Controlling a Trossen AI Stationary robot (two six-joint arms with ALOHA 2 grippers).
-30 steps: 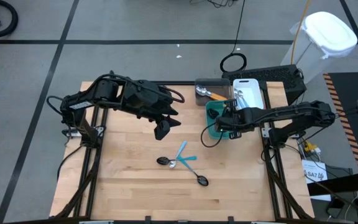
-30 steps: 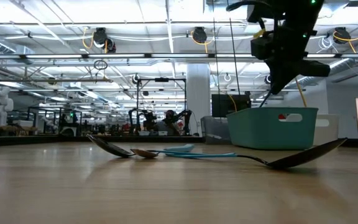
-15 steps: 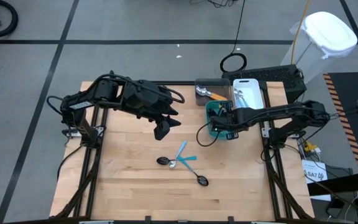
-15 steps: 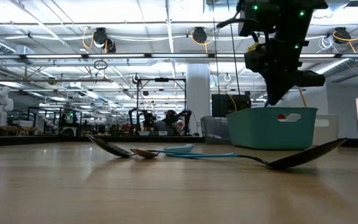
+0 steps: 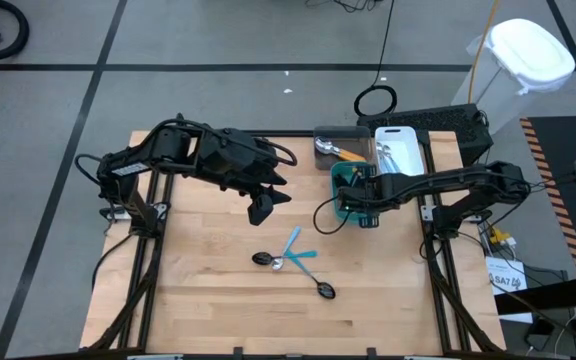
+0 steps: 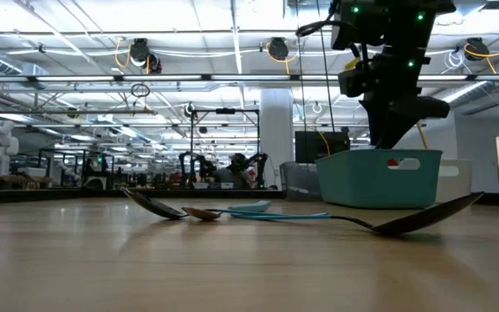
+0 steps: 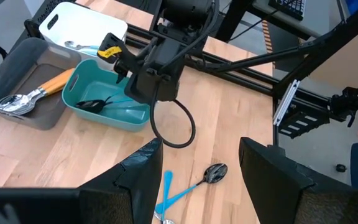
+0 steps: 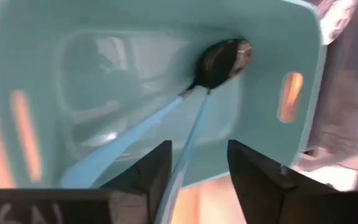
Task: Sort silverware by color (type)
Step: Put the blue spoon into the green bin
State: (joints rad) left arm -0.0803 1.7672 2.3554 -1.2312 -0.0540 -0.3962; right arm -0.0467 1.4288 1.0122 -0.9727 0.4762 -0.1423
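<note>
My right gripper (image 8: 197,155) hangs open over the teal bin (image 5: 367,216) at the table's far right, fingers pointing down into it. In the bin lie light-blue-handled pieces (image 8: 135,134) with a dark spoon head (image 8: 222,62); one thin handle (image 8: 191,140) runs between my fingers, apart from them. My left gripper (image 7: 201,146) hovers open above the table's middle, holding nothing. Below it on the wood lie crossed blue-handled pieces (image 5: 298,248) and two dark spoons (image 5: 324,289), (image 5: 262,259).
A grey bin (image 5: 336,148) with orange-handled pieces and a white bin (image 5: 400,150) with silver pieces stand behind the teal one at the far right. A black cable loop (image 7: 173,124) hangs from my right arm. Bare wood lies to the left and near side.
My right gripper has gone down toward the teal bin and a little toward the table's left. The thin handle that stuck out below its fingers in the low view no longer shows there. My left arm has kept still.
</note>
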